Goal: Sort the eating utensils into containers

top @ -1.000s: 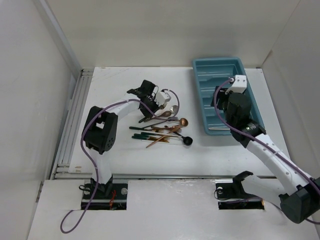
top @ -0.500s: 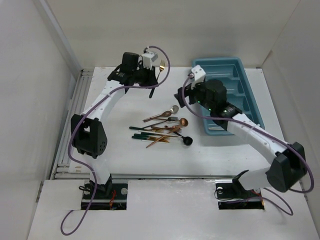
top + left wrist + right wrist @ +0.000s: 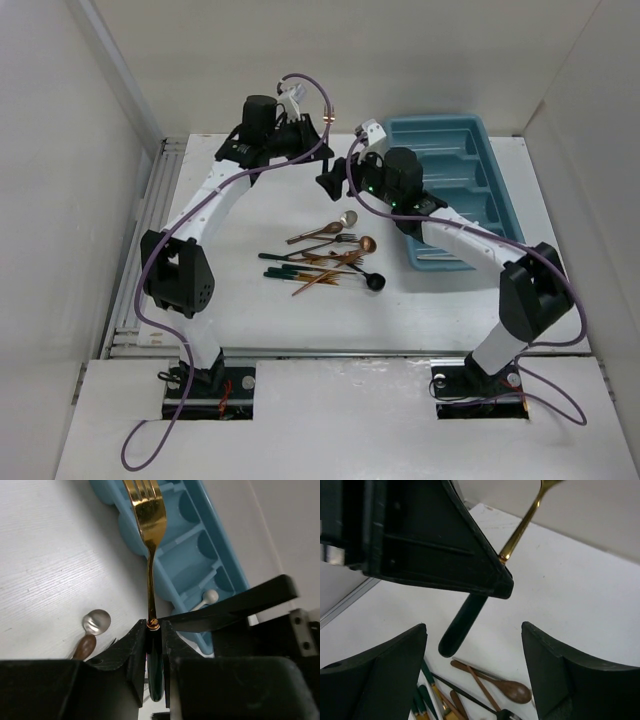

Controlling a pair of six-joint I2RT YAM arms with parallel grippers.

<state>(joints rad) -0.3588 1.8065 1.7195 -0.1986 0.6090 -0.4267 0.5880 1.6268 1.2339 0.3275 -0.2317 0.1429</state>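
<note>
My left gripper (image 3: 316,140) is shut on the dark green handle of a gold fork (image 3: 150,520), held up in the air at the far middle of the table, left of the teal tray (image 3: 487,137). The fork's tines point up and toward the back wall. My right gripper (image 3: 331,182) is open and empty, right beside and just below the left one. In the right wrist view the fork's green handle (image 3: 462,625) hangs between my open right fingers (image 3: 380,675), not touched by them. The remaining utensils (image 3: 325,258) lie in a pile at mid-table.
A cream-white spoon (image 3: 209,597) lies in one tray compartment. A silver spoon (image 3: 96,621) lies at the pile's top end. White walls close in the table at the back and sides. A rail runs along the left edge (image 3: 150,230).
My left arm lifted the gold fork from the pile and carried it to the far middle. My right arm swung left from over the tray to meet it.
</note>
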